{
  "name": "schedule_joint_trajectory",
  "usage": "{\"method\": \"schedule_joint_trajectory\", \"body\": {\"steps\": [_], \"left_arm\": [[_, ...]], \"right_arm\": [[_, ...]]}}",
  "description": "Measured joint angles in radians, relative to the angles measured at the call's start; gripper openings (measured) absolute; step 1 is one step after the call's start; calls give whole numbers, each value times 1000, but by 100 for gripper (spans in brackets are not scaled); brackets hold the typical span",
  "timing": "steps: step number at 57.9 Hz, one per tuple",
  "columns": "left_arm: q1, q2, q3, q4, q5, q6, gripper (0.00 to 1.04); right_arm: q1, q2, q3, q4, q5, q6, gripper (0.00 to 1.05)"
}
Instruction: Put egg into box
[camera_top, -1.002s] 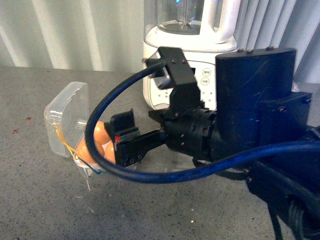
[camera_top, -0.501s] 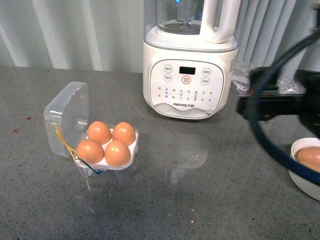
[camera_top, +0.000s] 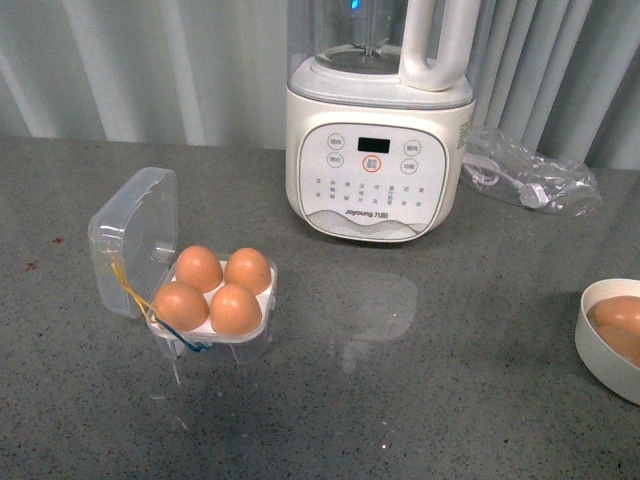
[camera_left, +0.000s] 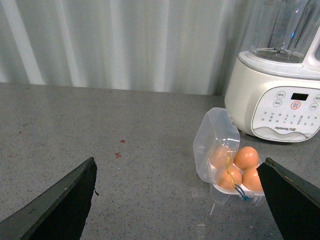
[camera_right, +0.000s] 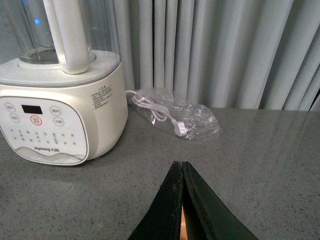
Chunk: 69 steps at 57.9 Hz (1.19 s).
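Currently, with the left gripper wide and empty, the right gripper closed, and an egg in every hole of the open box, you risk cracking shells by forcing in another from the bowl.

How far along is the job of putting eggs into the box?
Done: the box holds four eggs, one per hole. In hand: nothing; left fingers open, right fingers shut, no egg between. Left: perhaps closing the lid; the bowl holds spare eggs.
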<state>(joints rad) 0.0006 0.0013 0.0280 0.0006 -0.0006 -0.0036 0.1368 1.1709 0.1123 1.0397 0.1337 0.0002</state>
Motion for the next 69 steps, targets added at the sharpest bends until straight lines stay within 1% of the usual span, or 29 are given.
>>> {"method": "schedule_joint_trajectory", "body": {"steps": [14,16,18,19,24,52,69], "left_arm": [[0,0,0,0,0,0,98],[0,0,0,0,0,0,98],[0,0,0,0,0,0,98],[0,0,0,0,0,0,98],[0,0,0,0,0,0,98],[0,0,0,0,0,0,98],[0,0,0,0,0,0,98]], "right_arm": [[-46,-204,-61,-142,-47,0,3],[-60,-230,-67,-163,-60,0,3],[-93,-265,-74,-190,-117,0,3],[-105,-282,-77,-204,-127,0,3],[-131,-347,-88,-258,-127,0,3],[-134,-717,-108,-589,-132,0,3],[-134,-877,-108,-743,-132,0,3]]}}
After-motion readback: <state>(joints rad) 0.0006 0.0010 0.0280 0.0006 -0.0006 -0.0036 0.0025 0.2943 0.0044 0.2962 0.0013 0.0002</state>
